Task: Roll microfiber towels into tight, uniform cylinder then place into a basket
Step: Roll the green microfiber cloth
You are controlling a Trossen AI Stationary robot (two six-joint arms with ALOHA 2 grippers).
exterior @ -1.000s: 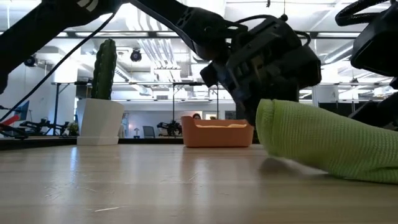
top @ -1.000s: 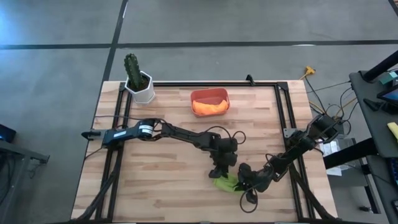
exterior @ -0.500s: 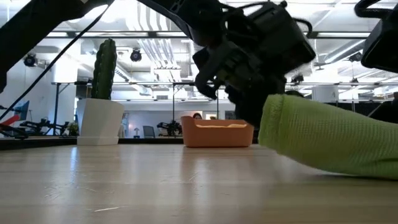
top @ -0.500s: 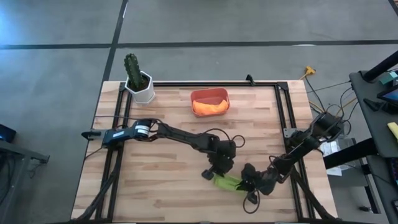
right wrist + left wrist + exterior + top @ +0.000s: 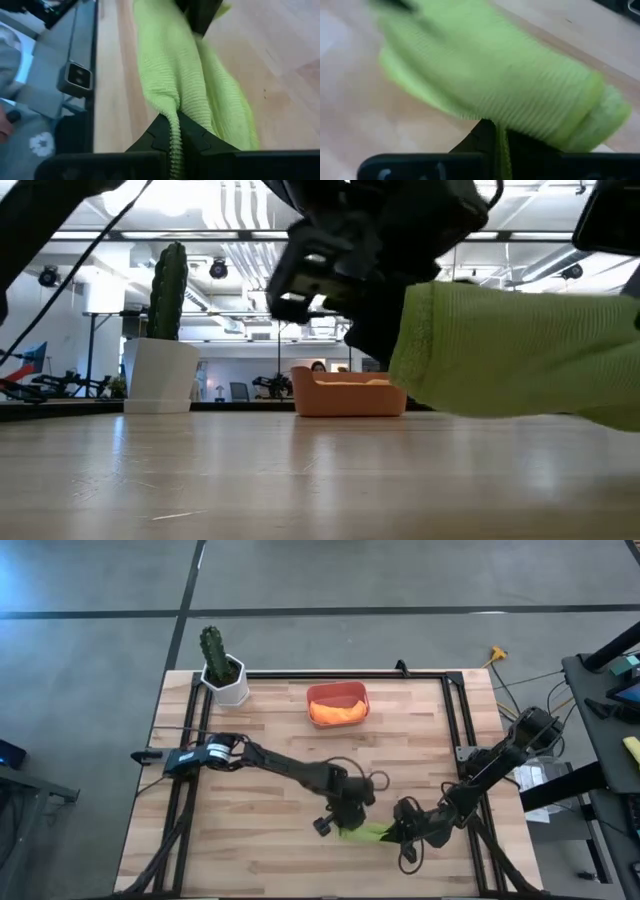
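Green towel (image 5: pixel 366 832) rolled, lifted clear of tabletop (image 5: pixel 260 790), well away from basket (image 5: pixel 337 703). Left pincer (image 5: pixel 345 825) and right pincer (image 5: pixel 400 830) each clamped on one end.

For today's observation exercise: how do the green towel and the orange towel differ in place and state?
The green towel hangs rolled between the left gripper and right gripper, clear of the table; the orange towel lies in the basket, untouched. Green sits near the table's front, orange toward its back.

There were two towels, one green (image 5: pixel 365 832) and one orange (image 5: pixel 337 712), one red tub (image 5: pixel 338 691), one cactus pot (image 5: pixel 229 681) and two arms.
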